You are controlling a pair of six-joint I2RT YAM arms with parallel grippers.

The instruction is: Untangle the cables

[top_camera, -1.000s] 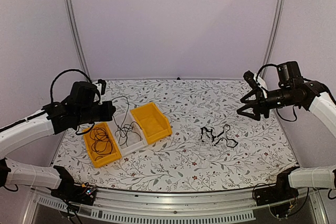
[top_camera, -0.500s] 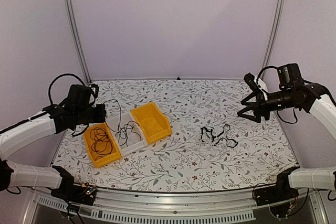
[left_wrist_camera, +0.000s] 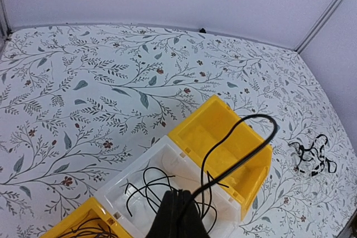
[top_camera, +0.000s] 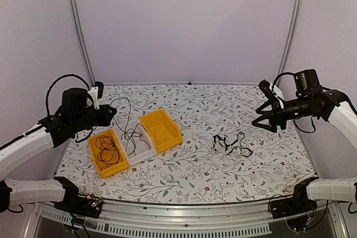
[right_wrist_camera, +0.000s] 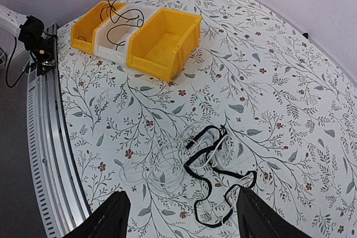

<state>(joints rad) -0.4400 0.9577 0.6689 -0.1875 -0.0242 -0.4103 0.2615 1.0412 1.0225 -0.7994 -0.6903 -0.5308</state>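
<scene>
My left gripper (top_camera: 110, 113) is shut on a thin black cable (top_camera: 124, 116) and holds it above the white bin (top_camera: 146, 150). The cable arches up and drops into that bin, where more of it lies in loops. In the left wrist view the shut fingers (left_wrist_camera: 178, 215) pinch this cable (left_wrist_camera: 245, 120). A second black cable (top_camera: 105, 147) lies coiled in the left yellow bin (top_camera: 115, 169). A tangle of a black flat cable (top_camera: 230, 144) and a pale cable (right_wrist_camera: 162, 165) lies on the table right of centre. My right gripper (top_camera: 262, 116) is open and empty, above and to the right of the tangle (right_wrist_camera: 223, 174).
The right yellow bin (top_camera: 162, 129) beside the white one holds nothing. The three bins stand in a slanted row at the left and also show in the right wrist view (right_wrist_camera: 162, 40). The flowered table ends at a metal rail (top_camera: 167, 222) in front.
My left arm has hardly moved and still holds the black cable above the white bin. The right gripper has shifted only slightly.
</scene>
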